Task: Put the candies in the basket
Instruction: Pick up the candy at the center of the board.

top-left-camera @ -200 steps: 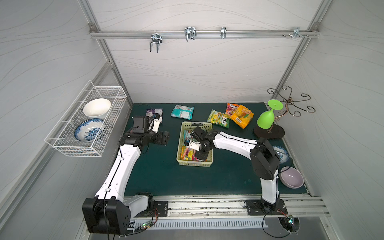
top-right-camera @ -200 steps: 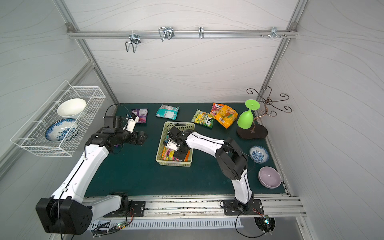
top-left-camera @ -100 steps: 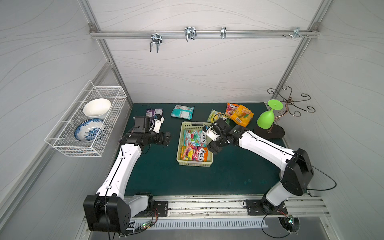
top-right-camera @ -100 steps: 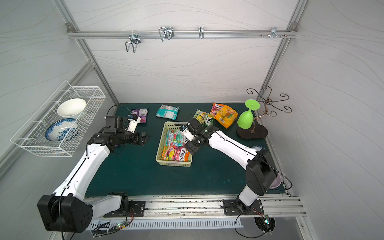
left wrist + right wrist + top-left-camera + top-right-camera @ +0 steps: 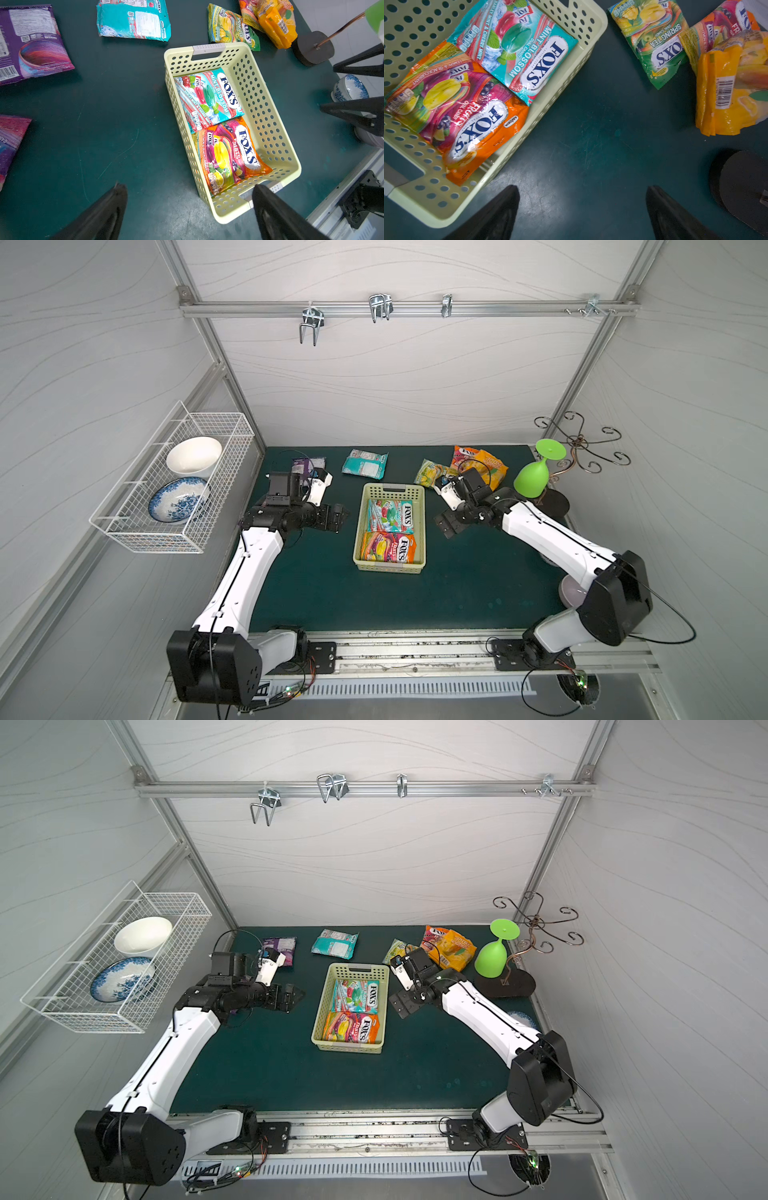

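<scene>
Right gripper (image 5: 445, 526) now outside the basket (image 5: 374, 491), beside its wall, fingers (image 5: 500, 212) fully apart.

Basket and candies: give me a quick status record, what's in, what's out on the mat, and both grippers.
basket: pale yellow-green tray, mid-mat, between the arms
in basket: Mint Blossom bag; Fruits bag
out on mat: purple bag; teal bag; Spring Tea bag; second Fruits bag partly under a yellow-orange bag; pink-purple bag, cut off at the left wrist view's edge
left gripper: open, empty, beside the basket
right gripper: open, empty, over bare mat on the basket's other side
</scene>
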Motion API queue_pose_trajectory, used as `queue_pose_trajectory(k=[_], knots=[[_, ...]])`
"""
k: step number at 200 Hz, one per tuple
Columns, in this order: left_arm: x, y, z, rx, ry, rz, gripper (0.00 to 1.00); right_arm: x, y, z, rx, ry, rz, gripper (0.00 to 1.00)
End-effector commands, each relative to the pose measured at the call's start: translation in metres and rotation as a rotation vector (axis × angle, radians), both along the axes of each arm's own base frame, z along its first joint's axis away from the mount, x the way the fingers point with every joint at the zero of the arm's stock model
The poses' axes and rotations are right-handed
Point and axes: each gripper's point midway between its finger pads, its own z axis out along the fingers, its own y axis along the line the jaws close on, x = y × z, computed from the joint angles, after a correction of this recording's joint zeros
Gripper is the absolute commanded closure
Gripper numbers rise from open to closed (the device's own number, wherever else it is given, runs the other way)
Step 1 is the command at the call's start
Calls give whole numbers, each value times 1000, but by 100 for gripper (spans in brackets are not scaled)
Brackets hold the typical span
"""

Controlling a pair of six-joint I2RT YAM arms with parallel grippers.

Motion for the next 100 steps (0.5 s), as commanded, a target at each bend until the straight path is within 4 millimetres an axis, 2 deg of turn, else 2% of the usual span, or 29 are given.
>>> queue_pose_trajectory(k=[1,56,100], knots=[[-1,-8,12,-33,-25,-46,2,13,-5,6,-33,-49,-7,1],[-4,-7,18,-24,-36,-41,2,48,-8,10,-140,-137,1,2],[-4,-8,20,-12,-44,-42,2,75,-2,1,-188,-146,5,3]])
